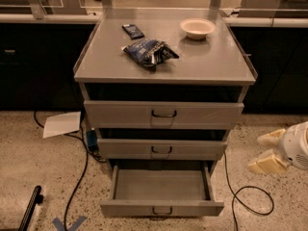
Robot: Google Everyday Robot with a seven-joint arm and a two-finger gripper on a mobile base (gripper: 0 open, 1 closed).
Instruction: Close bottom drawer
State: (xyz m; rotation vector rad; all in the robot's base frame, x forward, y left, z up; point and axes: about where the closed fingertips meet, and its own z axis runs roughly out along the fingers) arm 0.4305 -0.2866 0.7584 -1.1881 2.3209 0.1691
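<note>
Down at floor level, the bottom drawer (161, 208) stands pulled well out of the bench (202, 57), open tray bare and facing up. Its long axis runs left to right across the view, and its front panel, with the small dark loop handle (162, 211) at centre, points straight toward the camera. Above it, the middle drawer (161, 149) and top drawer (163, 113) each stand out a shorter way, dark gaps showing above their fronts.

Over on the right edge comes the pincer (264, 151), pale fingers (262, 163) apart and pointing left toward the bench, one above the other. Only a white rounded wrist shows behind it; the rest of the arm is cut off, so its bend is probably not readable from here.

That pincer hangs clear of everything, near the bench's right side, at about the middle drawer's height. So the bottom drawer lies below and to the left of it, not touching. A dark cable (245, 196) loops on the floor beneath.
</note>
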